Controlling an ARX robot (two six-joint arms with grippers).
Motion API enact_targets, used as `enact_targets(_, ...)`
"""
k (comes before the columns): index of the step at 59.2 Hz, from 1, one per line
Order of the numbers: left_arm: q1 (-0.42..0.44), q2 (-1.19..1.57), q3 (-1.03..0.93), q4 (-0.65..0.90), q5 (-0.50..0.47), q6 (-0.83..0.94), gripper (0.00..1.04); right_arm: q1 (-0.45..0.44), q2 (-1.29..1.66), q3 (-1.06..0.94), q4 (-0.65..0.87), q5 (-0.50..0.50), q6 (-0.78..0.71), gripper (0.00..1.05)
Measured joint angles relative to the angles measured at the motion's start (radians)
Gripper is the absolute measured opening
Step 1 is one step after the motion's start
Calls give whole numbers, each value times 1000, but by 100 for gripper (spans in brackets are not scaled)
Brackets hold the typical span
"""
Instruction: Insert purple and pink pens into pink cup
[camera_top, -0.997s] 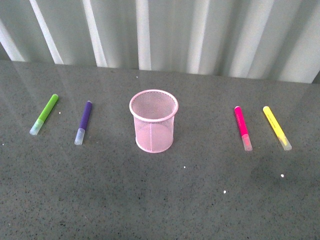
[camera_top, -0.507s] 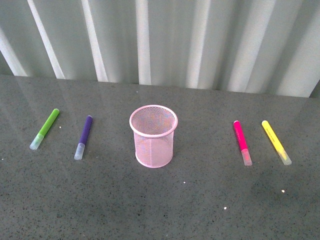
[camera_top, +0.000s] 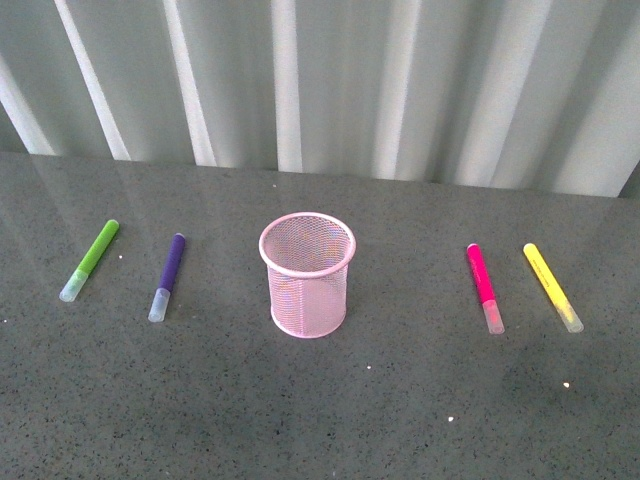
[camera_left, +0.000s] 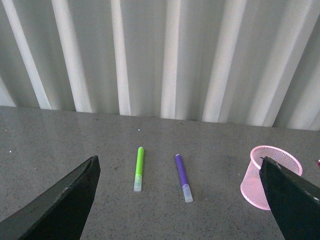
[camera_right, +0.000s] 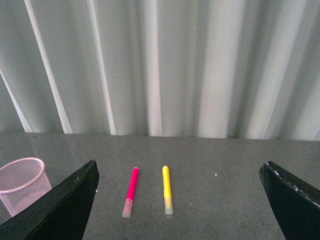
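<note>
The pink mesh cup (camera_top: 307, 273) stands upright and empty at the table's middle. The purple pen (camera_top: 167, 276) lies flat to its left, clear cap toward me. The pink pen (camera_top: 484, 286) lies flat to its right, cap toward me. Neither arm shows in the front view. My left gripper (camera_left: 180, 200) is open, held well back from the purple pen (camera_left: 183, 177), with the cup (camera_left: 270, 176) partly behind one finger. My right gripper (camera_right: 180, 200) is open, held back from the pink pen (camera_right: 130, 191), with the cup (camera_right: 23, 184) at the frame's edge.
A lime green marker (camera_top: 89, 259) lies left of the purple pen and shows in the left wrist view (camera_left: 139, 167). A yellow marker (camera_top: 553, 286) lies right of the pink pen and shows in the right wrist view (camera_right: 167, 189). A pleated white curtain (camera_top: 320, 80) backs the grey table.
The whole scene has shifted lower in the front view, mostly between the first two frames. The pens and cup keep their places relative to each other.
</note>
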Motion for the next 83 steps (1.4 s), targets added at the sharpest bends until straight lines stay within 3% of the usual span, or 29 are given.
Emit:
enact_targets(27,0,0,0,0,0,0,98,0,0,0,0,0,0,98)
enact_targets(30,-18,31,15,-50,-82,-32,98,0,0,0,0,0,0,98)
enact_targets(36,-23,226,69,-60,-142,-109,98,0,0,0,0,0,0,98)
enact_targets(50,-46,841,285,385,-45,-76,98,0,0,0,0,0,0,98)
enact_targets(66,-76,1357,601,259,69,39,98,0,0,0,0,0,0,98)
enact_targets(83,-91,1670,878,150,88,89,98,0,0,0,0,0,0,98)
